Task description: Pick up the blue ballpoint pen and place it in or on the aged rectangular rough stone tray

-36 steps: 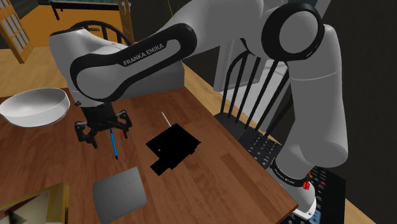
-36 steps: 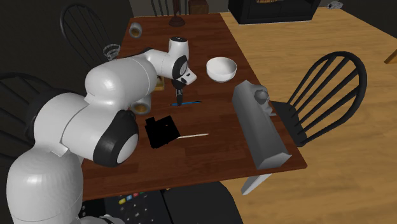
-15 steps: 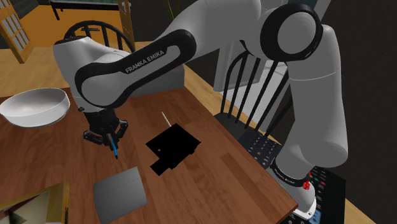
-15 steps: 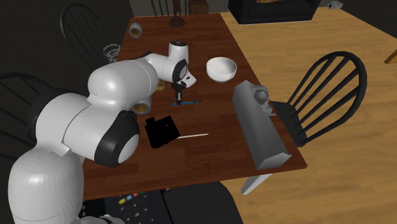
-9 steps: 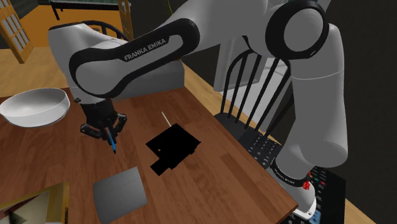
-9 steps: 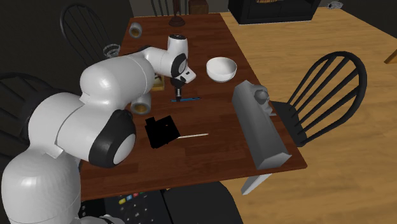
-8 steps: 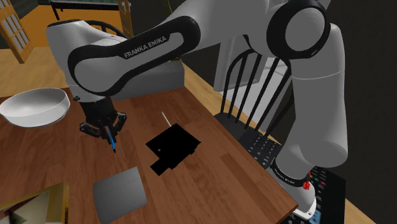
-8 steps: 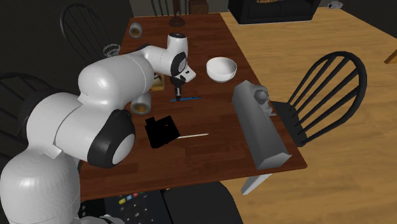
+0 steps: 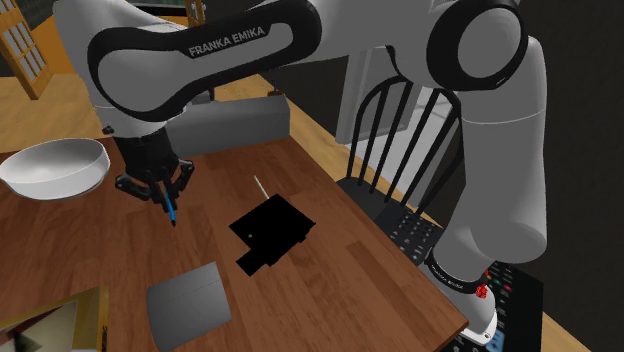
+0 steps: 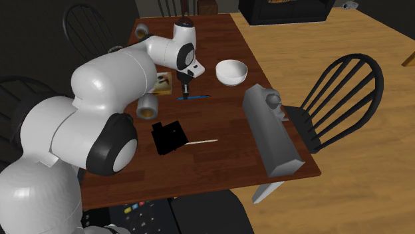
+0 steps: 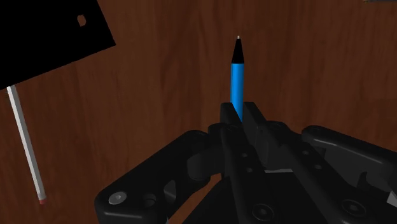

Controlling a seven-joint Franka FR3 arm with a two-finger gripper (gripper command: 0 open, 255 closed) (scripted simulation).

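My gripper (image 9: 163, 195) is shut on the blue ballpoint pen (image 9: 171, 211), which hangs slanted a little above the brown wooden table. In the wrist view the pen (image 11: 237, 73) juts out past the clasped fingers of the gripper (image 11: 240, 111), black tip forward. In the second exterior view the gripper (image 10: 185, 93) holds the pen (image 10: 198, 97) near the white bowl. A shallow rectangular tray with a yellow-brown rim (image 9: 60, 305) lies at the shoulder view's lower left. In the second exterior view the tray (image 10: 163, 83) sits beside the gripper, partly behind the arm.
A white bowl (image 9: 55, 168) stands at the shoulder view's left. A grey cup (image 9: 188, 300) lies near the tray. A flat black shape (image 9: 270, 232) and a thin stick (image 9: 260, 186) lie mid-table. A long grey block (image 10: 269, 133) and a black chair (image 10: 339, 100) line the far edge.
The gripper shut on the pen and has risen with it off the table, drifting toward the shoulder view's left. The pen now hangs slanted from the fingers.
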